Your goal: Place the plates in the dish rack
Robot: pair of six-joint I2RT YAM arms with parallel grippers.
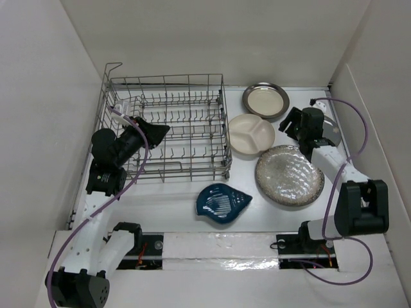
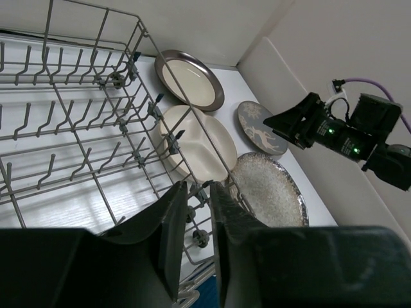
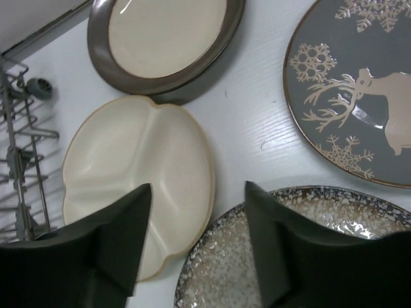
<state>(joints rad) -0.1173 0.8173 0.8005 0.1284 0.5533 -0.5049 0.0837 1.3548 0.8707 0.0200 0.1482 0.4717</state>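
Note:
The dish rack (image 1: 192,168) stands at the back left with no plates in it. To its right lie the metal-rimmed plate (image 1: 264,99), the three-compartment plate (image 1: 250,135) and the speckled plate (image 1: 289,175). The blue shell dish (image 1: 222,202) lies in front. The grey reindeer plate (image 1: 332,130) is mostly hidden by my right arm and shows clearly in the right wrist view (image 3: 359,96). My left gripper (image 1: 157,131) hovers over the rack's left half, its jaws almost together and empty (image 2: 199,192). My right gripper (image 3: 198,186) is open and empty above the gap between the three-compartment plate (image 3: 135,173) and the speckled plate (image 3: 270,256).
White walls close in the table on the left, back and right. The rack's raised wire sides (image 2: 148,102) and upright tines lie under my left gripper. Purple cables loop beside both arms.

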